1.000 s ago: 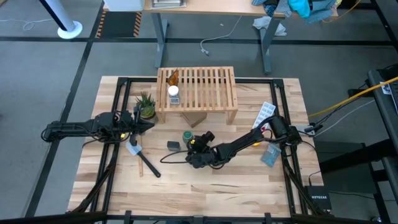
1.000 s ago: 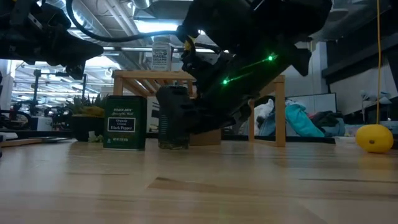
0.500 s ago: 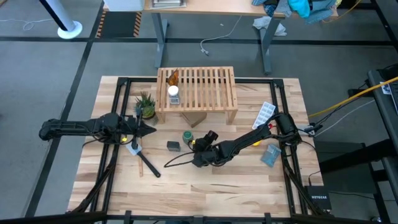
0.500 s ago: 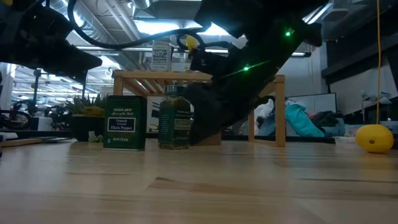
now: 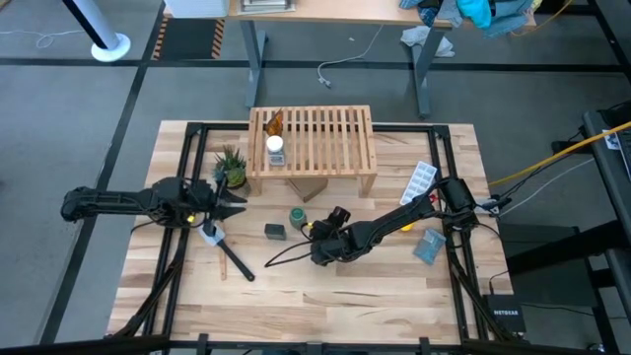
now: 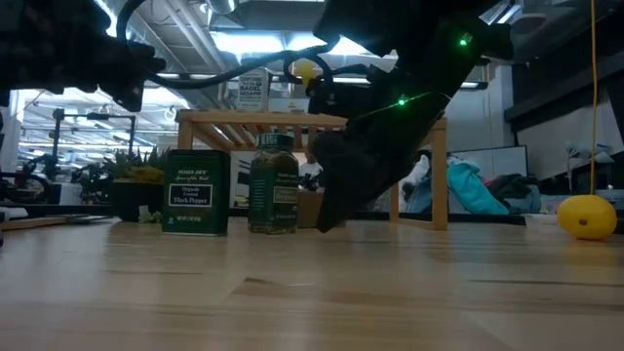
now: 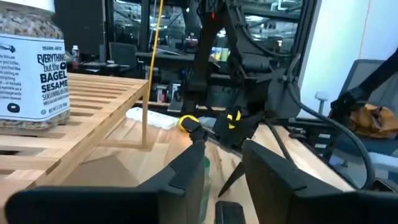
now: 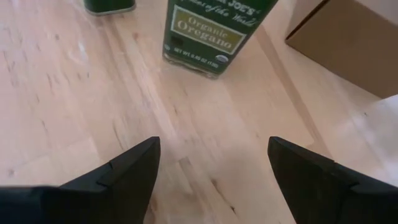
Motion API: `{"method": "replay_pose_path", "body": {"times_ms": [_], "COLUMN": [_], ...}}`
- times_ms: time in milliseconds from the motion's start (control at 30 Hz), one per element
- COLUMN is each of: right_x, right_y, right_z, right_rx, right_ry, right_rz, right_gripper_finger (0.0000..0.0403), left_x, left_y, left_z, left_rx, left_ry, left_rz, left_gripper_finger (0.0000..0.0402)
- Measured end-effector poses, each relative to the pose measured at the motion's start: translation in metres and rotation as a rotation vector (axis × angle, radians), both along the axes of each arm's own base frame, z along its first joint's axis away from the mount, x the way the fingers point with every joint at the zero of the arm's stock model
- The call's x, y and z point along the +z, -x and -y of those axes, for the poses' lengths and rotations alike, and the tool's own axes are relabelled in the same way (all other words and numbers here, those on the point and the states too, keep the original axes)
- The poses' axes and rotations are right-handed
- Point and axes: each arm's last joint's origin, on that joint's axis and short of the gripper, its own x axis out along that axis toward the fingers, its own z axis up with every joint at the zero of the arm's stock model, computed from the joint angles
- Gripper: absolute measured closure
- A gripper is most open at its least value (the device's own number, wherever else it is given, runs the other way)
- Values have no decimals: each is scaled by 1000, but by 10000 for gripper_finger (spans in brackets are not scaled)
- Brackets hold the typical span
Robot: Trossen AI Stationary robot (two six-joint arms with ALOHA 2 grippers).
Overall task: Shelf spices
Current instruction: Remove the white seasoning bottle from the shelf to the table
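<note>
The light-wood shelf point(image 5: 325, 138) stands at the table's far middle, with the amber-orange bottle point(image 5: 275, 122) and the white-capped jar point(image 5: 275, 148) on its slatted top. The green-lidded jar point(image 5: 297, 215) and the dark tin point(image 5: 275, 231) stand upright on the table in front of it. My right gripper point(image 8: 211, 162) is open, slanting down, a little short of the green-lidded jar point(image 8: 214, 31), which stands clear of both fingers. At the left, beside the potted plant, my left gripper point(image 7: 224, 162) points level with a narrow gap between its fingers and nothing in it.
A potted plant point(image 5: 233, 166) stands left of the shelf and a cardboard box point(image 5: 309, 187) sits under its front. A black-handled tool point(image 5: 237, 261) lies near left. A white tray point(image 5: 419, 177) and a blue packet point(image 5: 429, 247) lie at the right. A lemon point(image 6: 586, 215) rests between them.
My right gripper, still open, has drawn back from the green-lidded jar toward the table's right edge and tipped. The jar, covered by the gripper in the low view before, now stands in plain sight where it was. My left gripper has opened a little.
</note>
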Motion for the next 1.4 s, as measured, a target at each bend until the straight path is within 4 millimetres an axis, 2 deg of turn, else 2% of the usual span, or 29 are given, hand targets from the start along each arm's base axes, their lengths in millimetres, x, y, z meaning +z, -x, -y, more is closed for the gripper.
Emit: {"method": "replay_pose_path", "body": {"times_ms": [267, 633, 933, 1233, 1400], "right_x": [0, -1, -1, -1, -1], "right_y": [1, 1, 1, 1, 1], "right_z": [0, 0, 0, 0, 0], "right_rx": [4, 2, 2, 2, 2], "right_ry": [-11, -10, -10, -10, -10], "right_rz": [-10, -17, -17, -17, -16], "right_gripper_finger": [100, 100, 100, 100, 100], "left_x": [-6, 4, 10, 12, 24], "left_y": [-3, -8, -9, -13, -22], "left_z": [-1, -12, -31, -50, -62], "left_rx": [24, 334, 486, 480, 441], "left_ry": [-97, -238, -257, -222, -208], "left_rz": [-59, -2, -9, 12, -16], "left_gripper_finger": [262, 179, 176, 177, 177]}}
